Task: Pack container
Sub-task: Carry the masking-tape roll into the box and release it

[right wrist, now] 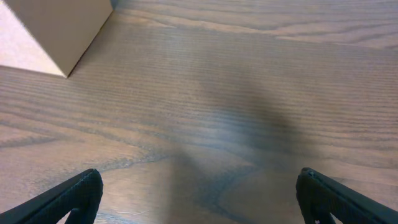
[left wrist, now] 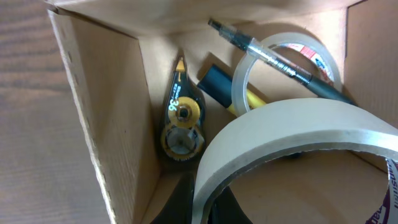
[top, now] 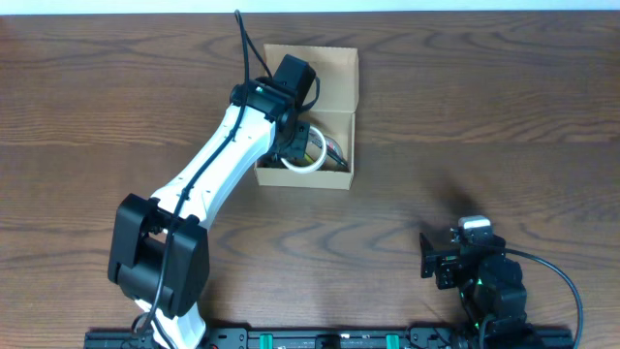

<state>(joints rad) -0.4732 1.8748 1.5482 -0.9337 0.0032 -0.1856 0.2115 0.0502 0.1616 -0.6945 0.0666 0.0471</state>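
Overhead view – the container (top: 334,73) is sitting open mid-counter (top: 484,97). Left claw (left wrist: 202,208) is held above it, clamping a masking tape roll (left wrist: 298,124) – right claw (right wrist: 199,199) is idling well apart, fingers spread wide.

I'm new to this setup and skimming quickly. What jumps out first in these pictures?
The left gripper, above the open cardboard box at the table's far middle, pinches a masking tape roll. Inside lie a correction tape dispenser, a clear tape roll and a pen. The right gripper hangs open over the wooden table, near right.
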